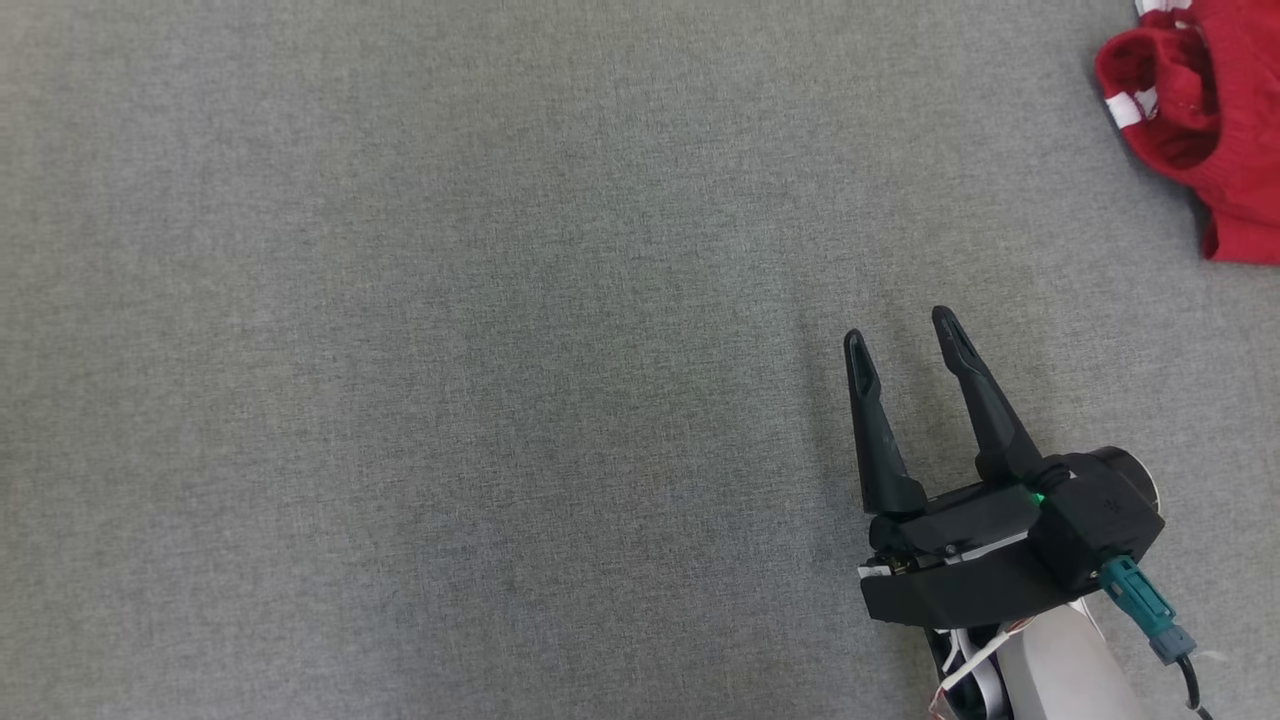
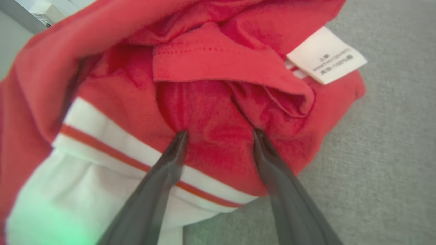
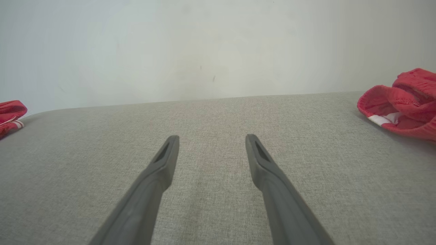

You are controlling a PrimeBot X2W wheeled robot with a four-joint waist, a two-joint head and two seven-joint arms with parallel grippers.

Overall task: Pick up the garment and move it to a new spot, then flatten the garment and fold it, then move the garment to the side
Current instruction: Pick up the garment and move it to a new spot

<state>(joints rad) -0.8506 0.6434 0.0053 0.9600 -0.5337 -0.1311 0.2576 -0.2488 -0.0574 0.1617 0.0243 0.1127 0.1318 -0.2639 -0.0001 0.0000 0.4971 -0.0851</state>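
A: Checking the left side first. Left gripper [image 2: 220, 132], state?
B: Fingers spread wide, tips pressed against the garment [image 2: 211, 102] with a red fold between them, nothing pinched. The garment lies bunched on the grey bench [image 2: 391, 153], white label [image 2: 327, 56] facing up, striped sleeve trim under the left finger.
A: Right gripper [image 1: 900, 328]?
B: Jaws wide apart, empty, low over the bench's right half. Second red garment [image 1: 1200, 110] at the far right corner, well apart from it.
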